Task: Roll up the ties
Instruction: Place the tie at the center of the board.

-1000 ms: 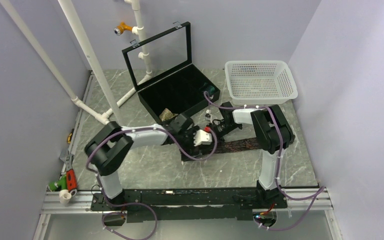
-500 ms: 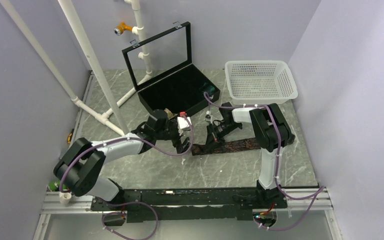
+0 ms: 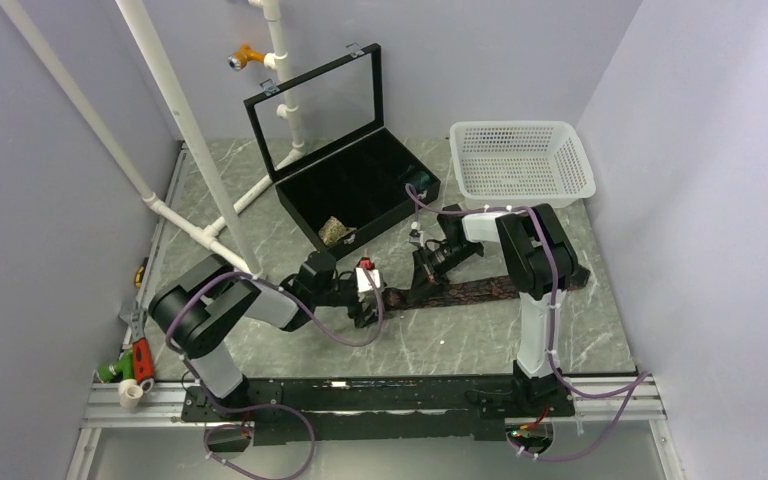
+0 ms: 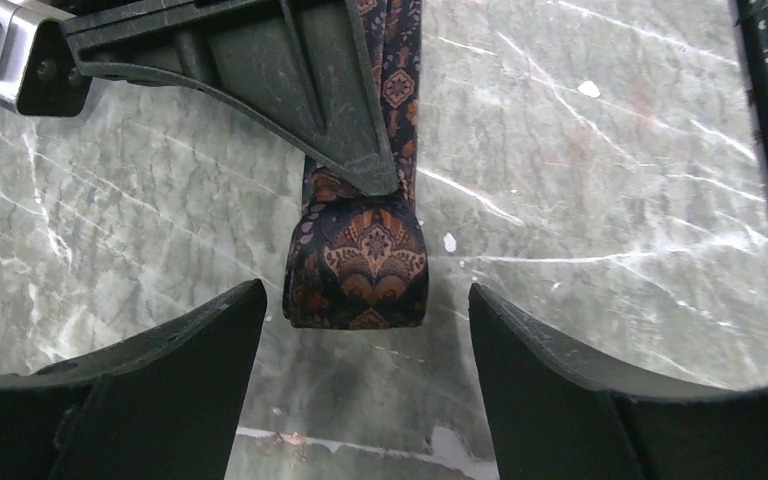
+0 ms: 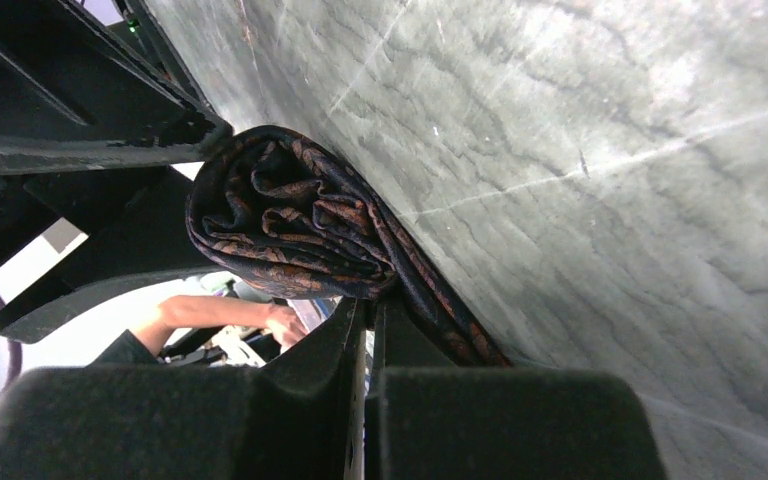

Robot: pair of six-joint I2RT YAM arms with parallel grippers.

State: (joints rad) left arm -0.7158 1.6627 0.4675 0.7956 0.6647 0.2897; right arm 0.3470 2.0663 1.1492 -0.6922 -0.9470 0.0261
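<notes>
One tie in play: the maroon paisley tie [image 3: 485, 290] lies flat along the marble surface [image 3: 460, 335], its left end already wound into a small roll [image 4: 357, 262]. Right gripper [image 5: 367, 318] has its fingers closed on the tie right at the roll, pinning it down. Left gripper [image 4: 360, 325] is open, fingers either side of the roll, not touching it. Fabric looks soft, light and slick, so I expect the coil to spring loose the moment it's unpinned. Best hold is a pinch across the roll's two flat sides, not the loose tail. A tan speckled tie [image 3: 335, 230] and a teal tie [image 3: 419, 181] sit in the black case [image 3: 360, 190].
</notes>
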